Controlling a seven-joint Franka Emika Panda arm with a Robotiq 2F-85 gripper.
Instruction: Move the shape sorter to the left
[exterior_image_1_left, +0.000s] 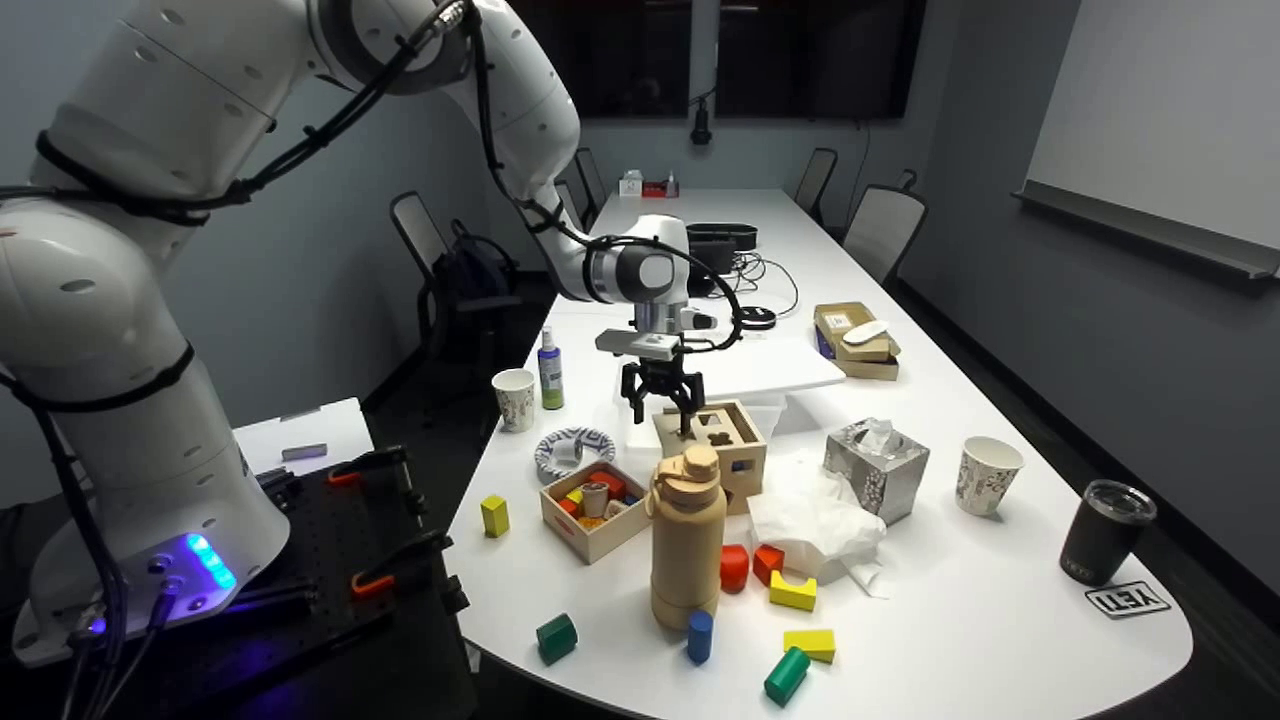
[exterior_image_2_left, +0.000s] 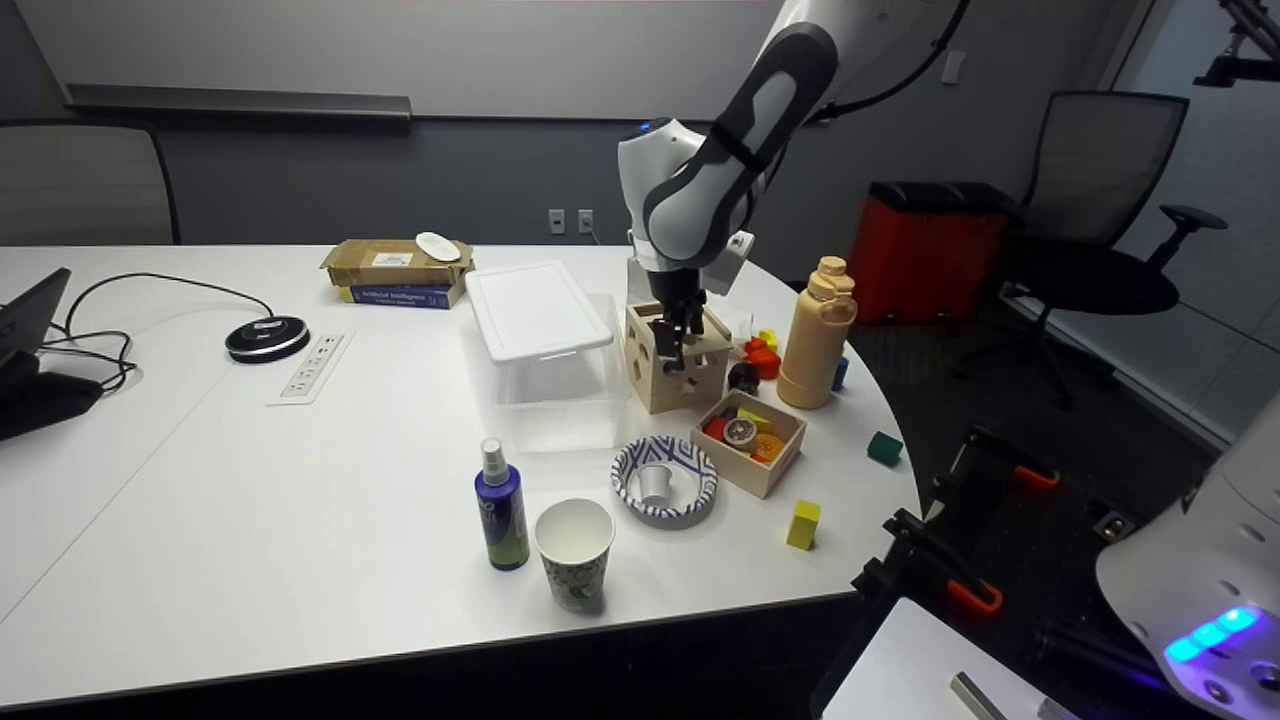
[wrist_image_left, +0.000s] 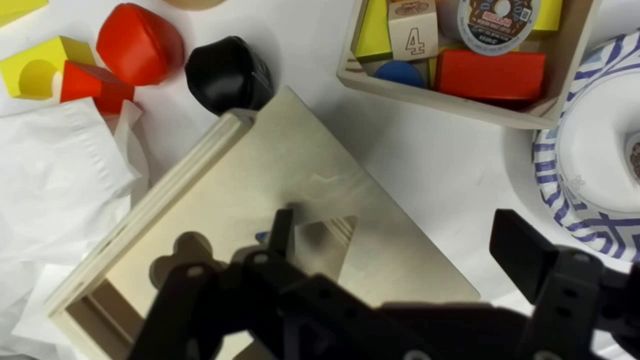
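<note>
"Starting from the shape sorter (wrist_image_left: 240, 200), how far along are you?"

"It stands upright on the white table (exterior_image_2_left: 300, 500), right beside the clear bin (exterior_image_2_left: 560, 410). My gripper (wrist_image_left: 395, 227) is spread wide across one edge of it: one finger over the top panel, the other outside, past the edge. I have hold of nothing."

"So what remains?"

"I judge the reach nearly done; closing on the wood, shifting it left and letting go look left to do. (Spread fingers would suit a finished release too, and no mark shows where 'left' ends.)"

"And what can't you make out?"

"Whether my inner finger touches the panel, hangs above it or dips into a hole. In the wrist view my own fingers cover part of the top, and the lower edge cuts the sorter off. In an exterior view the tan bottle (exterior_image_1_left: 688, 540) hides some of its lower part. Crumpled white tissue (wrist_image_left: 60, 190) lies close by, touching or not, I can't say. Near one corner is a black thing (wrist_image_left: 227, 75) I can't name; the wooden tray (wrist_image_left: 440, 102) sits apart."
</note>
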